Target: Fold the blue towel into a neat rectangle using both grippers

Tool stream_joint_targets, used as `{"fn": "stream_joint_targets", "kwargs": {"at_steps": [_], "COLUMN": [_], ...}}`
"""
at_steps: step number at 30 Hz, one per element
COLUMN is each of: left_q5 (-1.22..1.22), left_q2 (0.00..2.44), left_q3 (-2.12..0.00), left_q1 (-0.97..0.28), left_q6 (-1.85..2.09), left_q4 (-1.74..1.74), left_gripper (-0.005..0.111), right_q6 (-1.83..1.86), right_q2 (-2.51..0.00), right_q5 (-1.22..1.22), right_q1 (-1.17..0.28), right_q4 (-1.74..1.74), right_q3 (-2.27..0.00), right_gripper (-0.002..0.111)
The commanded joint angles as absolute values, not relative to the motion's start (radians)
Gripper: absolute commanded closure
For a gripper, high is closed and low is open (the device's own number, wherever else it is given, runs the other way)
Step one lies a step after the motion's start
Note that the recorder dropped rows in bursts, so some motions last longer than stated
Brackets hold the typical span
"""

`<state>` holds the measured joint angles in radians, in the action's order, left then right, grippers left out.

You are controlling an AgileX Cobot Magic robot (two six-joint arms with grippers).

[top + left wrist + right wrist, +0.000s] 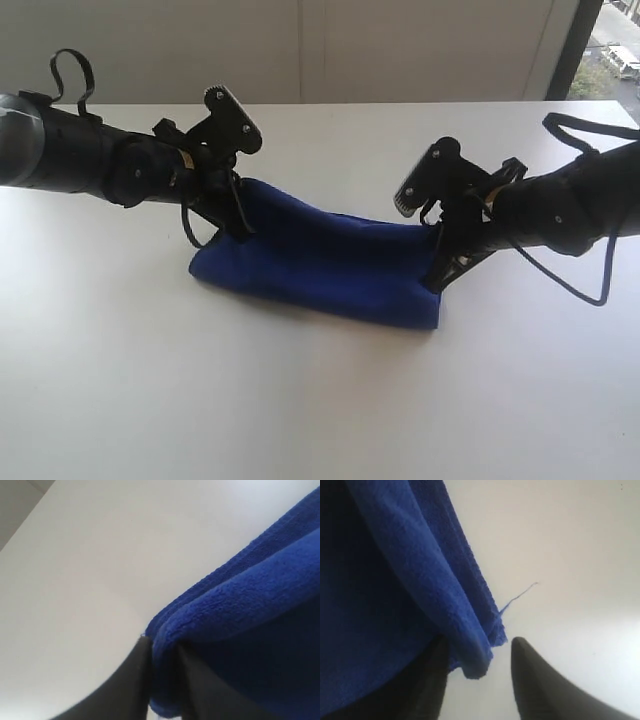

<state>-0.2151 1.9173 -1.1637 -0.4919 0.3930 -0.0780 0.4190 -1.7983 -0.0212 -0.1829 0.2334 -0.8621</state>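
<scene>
The blue towel [320, 265] lies on the white table [300, 410] as a thick, layered band running between the two arms; stacked layers show at both ends, so the folding looks largely done, though the left end sits raised and bunched and the edges are not squared; the left gripper [236, 218] pinches the rolled edge there, cloth filling the narrow gap between its fingers [125, 685]; the right gripper [447, 268] stands spread at the other end, one finger against the cloth, the other clear of it; what is left, I judge, is letting go and flattening.
</scene>
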Motion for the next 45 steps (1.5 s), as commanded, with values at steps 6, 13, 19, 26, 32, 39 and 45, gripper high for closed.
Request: {"fn": "stream_joint_targets", "kwargs": {"at_steps": [6,13,19,26,32,39,45], "left_q5": [-0.214,-0.211,-0.147,0.124,0.219,0.255,0.232], "left_q2": [1.913,1.913,1.833,1.725,1.741,1.815,1.894], "left_q3": [-1.168,-1.168,-1.168,-1.168,-1.162,-1.16,-1.16], "left_q1": [-0.491,-0.491,-0.489,-0.45,-0.443,-0.443,-0.443], "left_q6": [0.396,0.396,0.396,0.317,0.205,0.205,0.205], "left_q4": [-0.068,-0.068,-0.068,-0.068,0.017,0.223,0.24], "left_gripper": [0.036,0.037,0.041,0.088,0.107,0.107,0.107], "right_q6": [0.404,0.404,0.404,0.29,0.25,0.457,0.45], "right_q2": [-1.796,-1.796,-1.731,-1.573,-1.565,-1.692,-1.815], "right_q5": [-0.1,-0.193,-0.12,0.06,0.29,0.539,0.555], "right_q1": [-0.178,-0.157,-0.148,-0.148,-0.19,-0.209,-0.209], "right_q4": [0.236,0.11,0.008,-0.008,-0.094,-0.424,-0.429], "right_q3": [-0.864,-0.864,-0.864,-0.864,-0.909,-1.095,-1.139], "right_gripper": [0.053,0.053,0.075,0.108,0.108,0.108,0.108]}}
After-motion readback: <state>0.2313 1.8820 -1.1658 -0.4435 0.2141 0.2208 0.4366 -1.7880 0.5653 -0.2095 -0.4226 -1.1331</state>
